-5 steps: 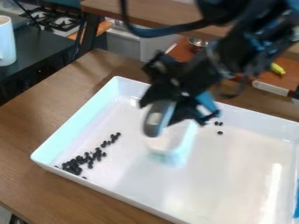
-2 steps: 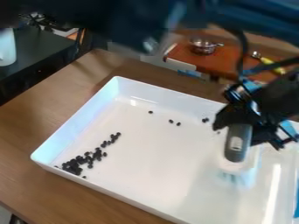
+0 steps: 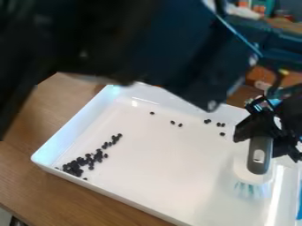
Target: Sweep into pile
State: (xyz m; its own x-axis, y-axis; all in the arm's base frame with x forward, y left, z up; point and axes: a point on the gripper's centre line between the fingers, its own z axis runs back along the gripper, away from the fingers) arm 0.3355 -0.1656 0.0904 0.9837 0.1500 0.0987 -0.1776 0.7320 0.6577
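At the right side of the view, my gripper [image 3: 265, 130] is shut on the grey handle of a white brush [image 3: 258, 161]. The brush hangs over the right part of the white tray [image 3: 171, 216], its pale blue bristles pointing down. A dense pile of small black beans [image 3: 73, 167] lies in the tray's left corner, with a trail running up and to the right from it. Several loose beans [image 3: 176, 123] are scattered along the tray's far side, the rightmost ones to the left of the gripper.
The brown wooden table [image 3: 29, 176] holds the tray, whose raised walls surround the beans. Dark parts of the arm cover the upper left and top of the view. A blue object [image 3: 299, 207] shows at the right edge.
The gripper and brush have moved right and slightly down, from the tray's middle to its right side. The arm now covers more of the upper left. The bean pile stays the same.
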